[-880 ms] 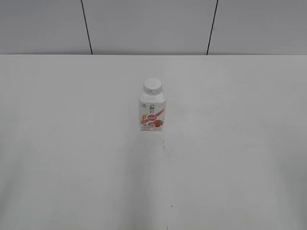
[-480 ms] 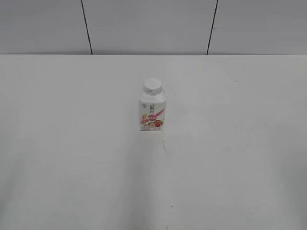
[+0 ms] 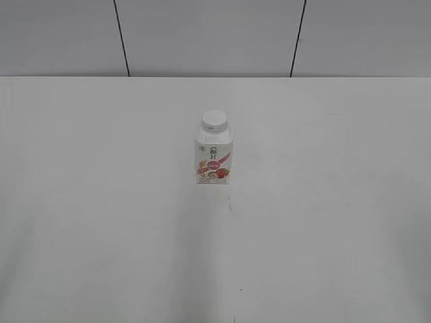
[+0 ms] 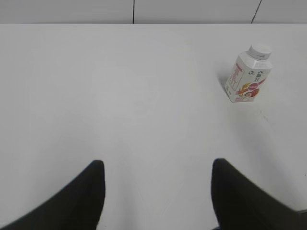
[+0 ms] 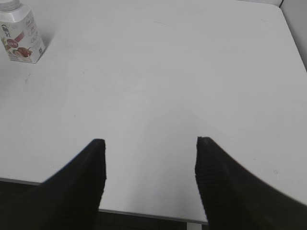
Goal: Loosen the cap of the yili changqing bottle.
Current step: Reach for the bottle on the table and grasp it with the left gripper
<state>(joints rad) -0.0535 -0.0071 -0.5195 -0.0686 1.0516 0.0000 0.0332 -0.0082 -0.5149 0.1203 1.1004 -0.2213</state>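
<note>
The yili changqing bottle (image 3: 214, 158) stands upright near the middle of the white table, white with a pink-red strawberry label. Its white ribbed cap (image 3: 214, 120) sits on top. In the left wrist view the bottle (image 4: 248, 78) and its cap (image 4: 260, 49) are far off at the upper right. In the right wrist view the bottle (image 5: 21, 37) is at the upper left corner, its cap (image 5: 9, 5) cut by the frame edge. My left gripper (image 4: 157, 165) is open and empty over bare table. My right gripper (image 5: 149, 142) is open and empty near the table's front edge. Neither gripper shows in the exterior view.
The white table (image 3: 323, 222) ends at a grey panelled wall (image 3: 209, 37) at the back. The table's front edge (image 5: 144, 214) and right edge (image 5: 292, 38) show in the right wrist view.
</note>
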